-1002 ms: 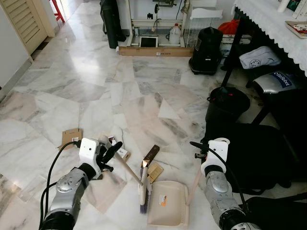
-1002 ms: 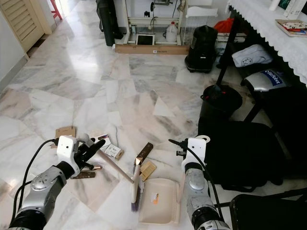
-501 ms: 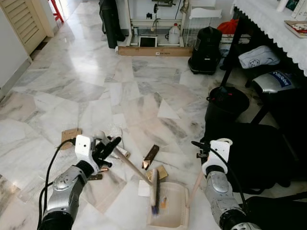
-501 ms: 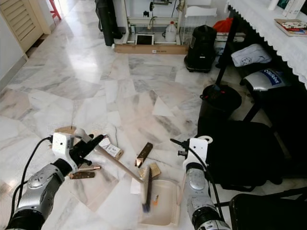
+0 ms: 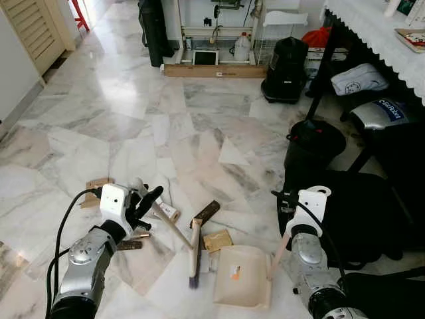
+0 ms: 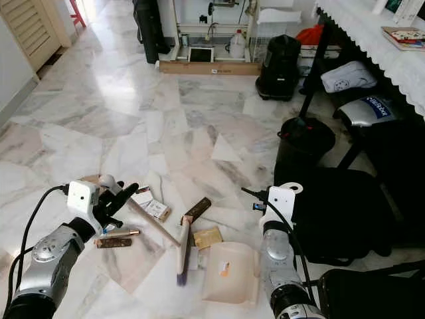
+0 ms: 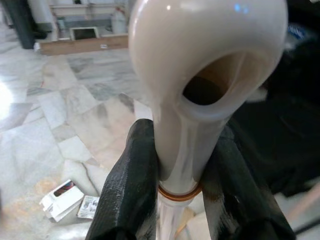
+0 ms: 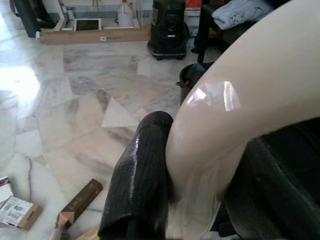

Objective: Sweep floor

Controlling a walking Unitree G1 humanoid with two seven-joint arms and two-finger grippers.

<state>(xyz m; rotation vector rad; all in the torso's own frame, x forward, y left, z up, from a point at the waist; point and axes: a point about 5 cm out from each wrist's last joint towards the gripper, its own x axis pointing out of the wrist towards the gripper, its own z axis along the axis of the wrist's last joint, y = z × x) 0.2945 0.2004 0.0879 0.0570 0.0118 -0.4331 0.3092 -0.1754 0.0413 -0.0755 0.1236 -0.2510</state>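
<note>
Head stereo pair downward over floor point(image 5: 133, 100); wrist views close-up.

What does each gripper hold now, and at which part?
Left gripper holds the broom near its handle's top end; right gripper holds the dustpan by its handle.

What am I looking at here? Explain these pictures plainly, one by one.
A humanoid robot is sweeping a marble floor. Two pictures come from cameras in its head, looking down; two come from cameras on its wrists. The left pincer is shut on a broom, whose cream handle top sits between the black fingers in the left wrist view. The right pincer is shut on the dustpan by its long handle. On the floor lie small boxes, a brown bar and a tan card.
</note>
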